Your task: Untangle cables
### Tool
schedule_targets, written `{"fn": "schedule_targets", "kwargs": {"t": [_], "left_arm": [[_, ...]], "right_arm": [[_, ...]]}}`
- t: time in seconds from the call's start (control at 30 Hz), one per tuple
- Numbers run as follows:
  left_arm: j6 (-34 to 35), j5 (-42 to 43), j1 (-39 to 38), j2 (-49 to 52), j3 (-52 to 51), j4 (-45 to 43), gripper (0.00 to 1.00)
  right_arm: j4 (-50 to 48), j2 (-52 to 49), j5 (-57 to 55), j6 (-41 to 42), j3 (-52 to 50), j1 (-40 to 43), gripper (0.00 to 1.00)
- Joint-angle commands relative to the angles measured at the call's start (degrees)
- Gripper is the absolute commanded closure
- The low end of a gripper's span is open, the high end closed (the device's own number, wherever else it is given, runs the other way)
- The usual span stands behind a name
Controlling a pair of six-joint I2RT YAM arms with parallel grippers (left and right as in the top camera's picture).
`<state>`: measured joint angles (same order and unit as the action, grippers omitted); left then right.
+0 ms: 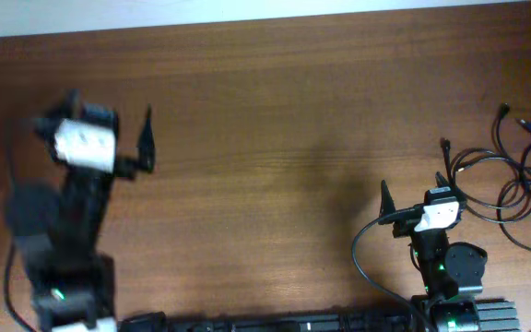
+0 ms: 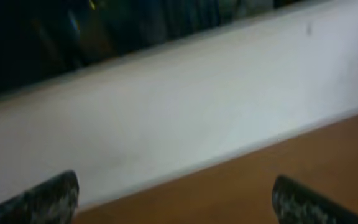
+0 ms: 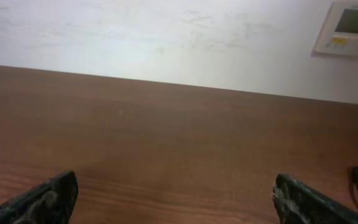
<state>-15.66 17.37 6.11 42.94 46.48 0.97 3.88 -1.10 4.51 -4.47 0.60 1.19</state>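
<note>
Brown wooden table point(image 1: 265, 111) carries the black cables point(image 1: 514, 175) at its right edge, loosely looped just beside my right gripper point(image 3: 174, 193) — which, like my left gripper point(image 2: 174, 196), gapes wide and grips nothing, I judge ready to reach — and the wall panel point(image 3: 351, 28) bears writing too small to read.

I have the left gripper point(image 2: 176, 208) raised near the bench's left edge, jaws spread wide. The right gripper point(image 3: 178, 205) sits low by the near edge, jaws equally apart.
</note>
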Motion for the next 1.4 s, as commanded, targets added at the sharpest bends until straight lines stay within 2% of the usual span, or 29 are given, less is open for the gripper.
{"fn": "schedule_targets", "kwargs": {"t": [0.0, 0.13, 0.23, 0.3, 0.43, 0.53, 0.8, 0.97, 1.37], "left_arm": [[0.0, 0.2, -0.1, -12.8, -15.4, -12.0, 0.01], [0.0, -1.0, -0.1, -21.3, -24.8, -17.9, 0.01], [5.2, -5.2, -0.1, -26.3, -32.1, -23.3, 0.01], [5.4, -5.2, -0.1, -28.9, -36.3, -25.3, 0.01], [9.9, -8.7, -0.1, -36.9, -45.1, -26.0, 0.01], [10.0, -10.1, -0.5, -42.2, -45.9, -18.0, 0.01], [10.1, -12.8, -2.2, -42.6, -45.9, 3.8, 0.01], [10.3, -12.7, -2.2, -39.7, -45.9, 3.4, 0.01], [10.3, -12.7, -2.2, -39.7, -45.9, 3.4, 0.01]], "right_arm": [[0.3, 0.5, -0.3, 0.2, -0.3, 0.4, 0.01], [0.3, 0.5, -0.3, 0.2, -0.3, 0.4, 0.01], [0.3, 0.5, -0.3, 0.2, -0.3, 0.4, 0.01], [0.3, 0.5, -0.3, 0.2, -0.3, 0.4, 0.01], [0.3, 0.5, -0.3, 0.2, -0.3, 0.4, 0.01], [0.3, 0.5, -0.3, 0.2, -0.3, 0.4, 0.01], [0.3, 0.5, -0.3, 0.2, -0.3, 0.4, 0.01], [0.3, 0.5, -0.3, 0.2, -0.3, 0.4, 0.01], [0.3, 0.5, -0.3, 0.2, -0.3, 0.4, 0.01]]}}
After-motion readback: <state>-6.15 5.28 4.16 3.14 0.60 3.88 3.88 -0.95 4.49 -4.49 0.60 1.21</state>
